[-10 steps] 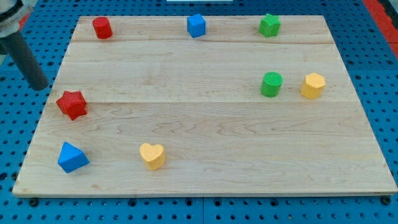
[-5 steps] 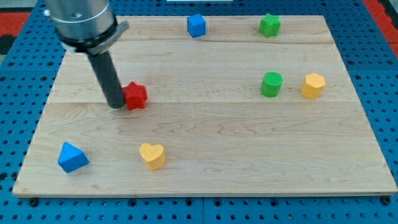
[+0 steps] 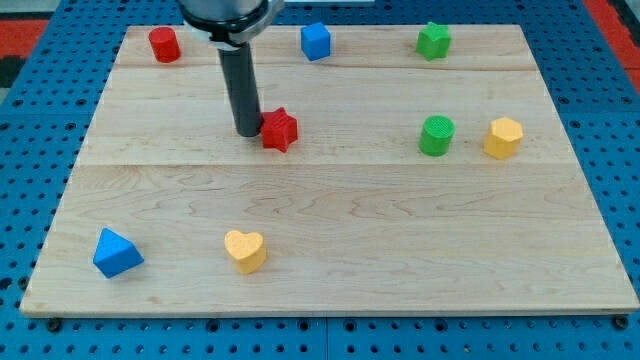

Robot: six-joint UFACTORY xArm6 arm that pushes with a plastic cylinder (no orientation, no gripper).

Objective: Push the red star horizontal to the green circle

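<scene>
You had the red star (image 3: 280,129) sitting centre-left, roughly level with the green circle (image 3: 436,135) over at right. My tip (image 3: 248,131) touched its left side, gripping nothing. Looked nearly done to me; maybe a small nudge.

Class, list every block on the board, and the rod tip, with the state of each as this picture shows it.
My tip: touching red star's left side.
Red star: mid-board, level with green circle.
Green circle: right, beside yellow hexagon.
Yellow hexagon: right.
Red cylinder: top left.
Blue cube: top.
Green star: top right.
Blue triangle: bottom left.
Yellow heart: bottom.
</scene>
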